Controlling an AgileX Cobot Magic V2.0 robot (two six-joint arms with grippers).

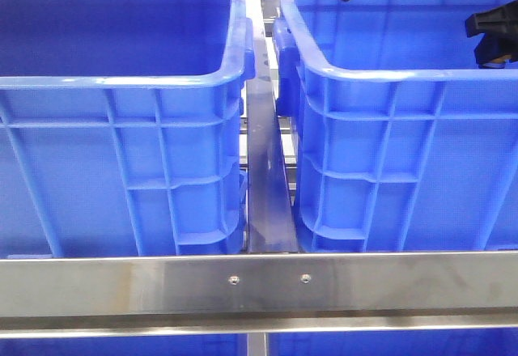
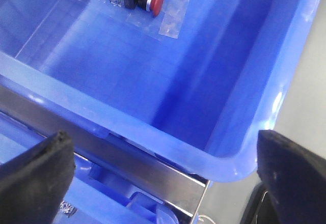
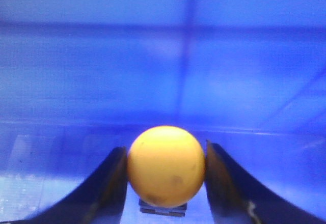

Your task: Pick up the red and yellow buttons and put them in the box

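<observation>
Two large blue ribbed plastic crates stand side by side in the front view, the left blue crate (image 1: 121, 146) and the right blue crate (image 1: 405, 146), parted by a narrow grey metal rail (image 1: 265, 178) running away from the camera. A brushed steel crossbar (image 1: 259, 285) with two small screws spans the foreground below both. From the front, the inside floors of the crates are hidden by their walls.

The left wrist view looks down into one blue crate's interior (image 2: 168, 66). On its floor lies the red domed push button (image 2: 157, 1), mounted on a black and silver collar with a yellow part and a clear contact block behind it. It lies on its side, just beside a strip of clear plastic film (image 2: 175, 10). The left gripper (image 2: 165, 175) hangs above the crate's rim with its two black fingers (image 2: 35, 170) spread wide apart, nothing between them, and the red button is well away from them.

In the right wrist view the background is blurred blue crate wall (image 3: 163, 46). The right gripper (image 3: 165, 175) has its dark fingers (image 3: 109, 188) pressed against both sides of the round orange-yellow domed button cap (image 3: 165, 165), clasping it; a small dark base shows under the cap. In the front view a black arm part (image 1: 495, 36) shows at the right edge over the right crate.
</observation>
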